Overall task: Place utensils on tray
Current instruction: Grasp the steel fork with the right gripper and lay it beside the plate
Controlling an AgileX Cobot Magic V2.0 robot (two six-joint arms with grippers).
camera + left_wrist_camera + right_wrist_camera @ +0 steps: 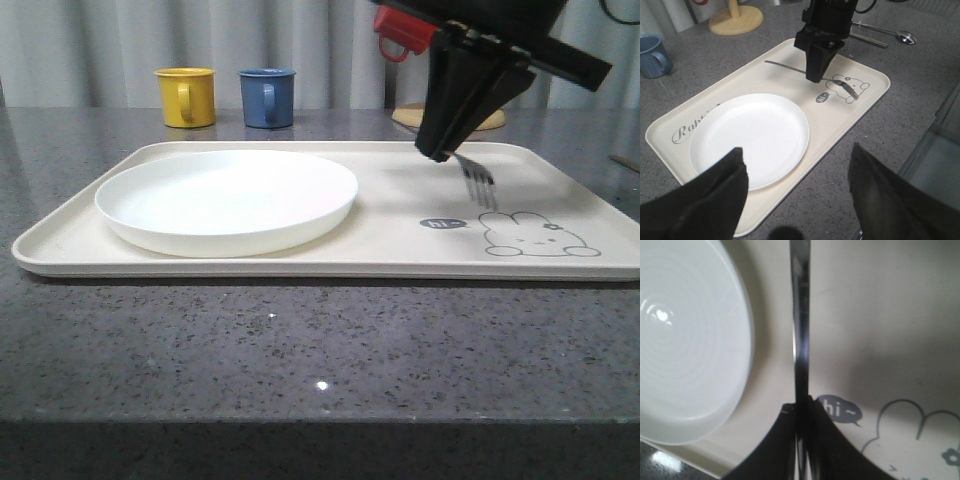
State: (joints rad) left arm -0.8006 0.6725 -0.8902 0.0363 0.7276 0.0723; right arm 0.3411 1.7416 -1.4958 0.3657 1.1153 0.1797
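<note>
counting utensils: one fork [478, 178], one plate [227, 199], one spoon [890, 33], and a pair of chopsticks [868, 39] lying as flat bars beside the spoon.
tray: one cream tray [400, 240] on the grey speckled counter [300, 340], bearing a rabbit drawing [535, 235], a small "hi~" bubble and "rabbit" script at the far end from the drawing.
plate position: resting flat on the left half of the tray, inside the rim.
fork position: tilted over the right half of the tray, tines pointing down toward the rabbit drawing; whether the tines touch the tray surface cannot be told.
right gripper [440, 150]: clamped on the fork handle, fingers pressed to either side of the thin steel shaft in the right wrist view.
left gripper [797, 192]: fingers spread wide apart, holding nothing, held high and back from the plate.
spoon and chopsticks position: on the counter beyond the tray's right end, off the tray.
mugs: three; a yellow mug [186, 97] and a blue mug [267, 97] stand side by side behind the tray, a red mug [402, 30] hangs higher up, partly hidden by the right arm.
other items: one round wooden base [736, 21] on the counter behind the tray.
obstruction: the right arm hides the middle of the fork handle in the front view.
</note>
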